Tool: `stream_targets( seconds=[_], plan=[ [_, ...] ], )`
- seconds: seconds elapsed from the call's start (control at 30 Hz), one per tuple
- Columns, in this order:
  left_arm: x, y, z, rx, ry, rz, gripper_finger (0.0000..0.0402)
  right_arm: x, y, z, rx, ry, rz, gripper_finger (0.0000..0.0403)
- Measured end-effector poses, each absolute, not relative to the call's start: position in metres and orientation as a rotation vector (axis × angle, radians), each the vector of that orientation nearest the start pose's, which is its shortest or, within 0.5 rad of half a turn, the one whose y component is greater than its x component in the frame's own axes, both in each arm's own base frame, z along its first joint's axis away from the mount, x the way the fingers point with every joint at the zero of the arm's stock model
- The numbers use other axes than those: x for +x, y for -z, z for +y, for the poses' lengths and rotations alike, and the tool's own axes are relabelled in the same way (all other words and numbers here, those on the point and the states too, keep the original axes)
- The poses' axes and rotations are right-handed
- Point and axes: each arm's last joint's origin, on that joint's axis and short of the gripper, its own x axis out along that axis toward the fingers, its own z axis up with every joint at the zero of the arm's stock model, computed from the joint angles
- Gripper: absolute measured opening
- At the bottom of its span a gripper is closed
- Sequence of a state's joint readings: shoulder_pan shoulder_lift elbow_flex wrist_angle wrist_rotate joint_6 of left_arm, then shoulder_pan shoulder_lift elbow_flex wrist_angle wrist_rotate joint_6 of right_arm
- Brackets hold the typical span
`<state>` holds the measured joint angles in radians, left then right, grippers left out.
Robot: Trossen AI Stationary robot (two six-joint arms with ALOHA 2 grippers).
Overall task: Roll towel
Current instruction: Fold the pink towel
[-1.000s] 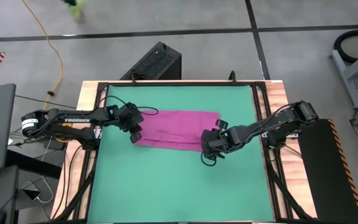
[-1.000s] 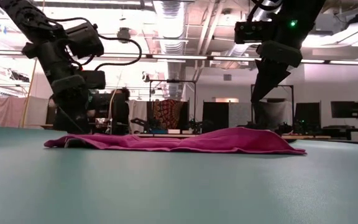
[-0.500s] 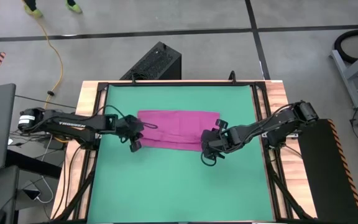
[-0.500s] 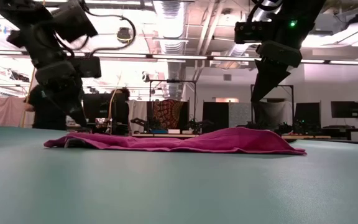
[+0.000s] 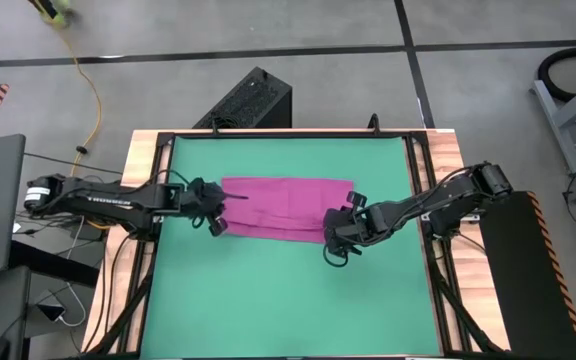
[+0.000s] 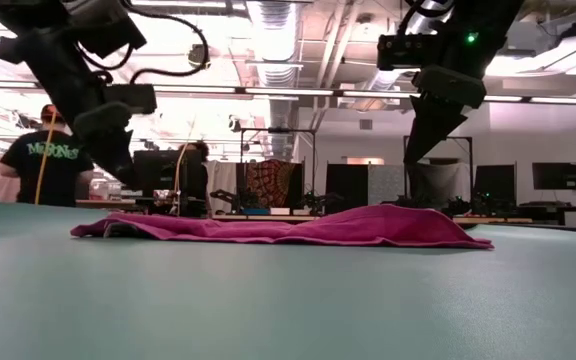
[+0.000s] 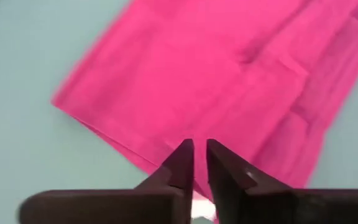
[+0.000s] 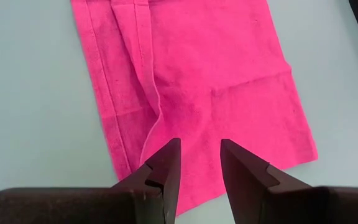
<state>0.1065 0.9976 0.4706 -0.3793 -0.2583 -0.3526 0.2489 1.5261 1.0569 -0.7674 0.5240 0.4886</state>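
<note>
Your towel (image 5: 286, 209) lay flat on the green mat (image 5: 288, 300), somewhat toward the far half, spread as a long strip running left to right. No turn of a roll showed anywhere. In the low view it sat as a low pink ridge (image 6: 288, 228), slightly humped toward one end.

Your left gripper (image 5: 216, 222) hung just off the towel's left end, above the near corner. In its wrist view the fingers (image 7: 182, 163) were nearly pressed together, only a thin slit between them, and nothing was pinched; the cloth (image 7: 229, 81) lay beyond and below the tips.

Your right gripper (image 5: 336, 240) sat over the towel's right end at its near edge. Its fingers (image 8: 166, 165) stood a little apart, with pink fabric (image 8: 191, 93) showing through the gap. I could not tell from these views whether the tips touched the cloth. A soft fold line ran lengthwise down the towel in that view.

Judgement: you were at the set-up step, both tools posed at the ends, rolling not begun.

Next move, as I read it: the left fingers would need to spread before they could take an edge. Then you would want both tools low on the same long edge, so the first turn starts even. Thin fabric may slide on the mat rather than curl.
</note>
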Motion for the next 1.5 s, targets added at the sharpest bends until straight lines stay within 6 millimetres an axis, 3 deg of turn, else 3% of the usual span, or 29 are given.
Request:
stream_targets(
  seconds=[0.33,0.53,1.1,1.2,1.37,1.5],
  plan=[
    [0.180,-0.164,0.033,-0.336,-0.507,0.936,0.0181,0.281,-0.223,0.057,-0.029,0.500,1.030,0.0137],
    [0.184,-0.162,0.039,-0.342,-0.528,0.911,0.0202,0.280,-0.223,0.058,-0.033,0.494,1.031,0.0137],
    [0.179,-0.149,0.047,-0.423,-0.520,0.948,0.0159,0.280,-0.223,0.058,-0.030,0.496,1.030,0.0137],
    [0.179,-0.149,0.047,-0.409,-0.511,0.949,0.0123,0.280,-0.223,0.058,-0.030,0.496,1.029,0.0137],
    [0.182,-0.152,0.047,-0.385,-0.488,0.916,0.0018,0.280,-0.223,0.058,-0.030,0.496,1.028,0.0137],
    [0.184,-0.156,0.047,-0.389,-0.462,0.903,0.0003,0.280,-0.223,0.058,-0.030,0.496,1.028,0.0137]
  ],
)
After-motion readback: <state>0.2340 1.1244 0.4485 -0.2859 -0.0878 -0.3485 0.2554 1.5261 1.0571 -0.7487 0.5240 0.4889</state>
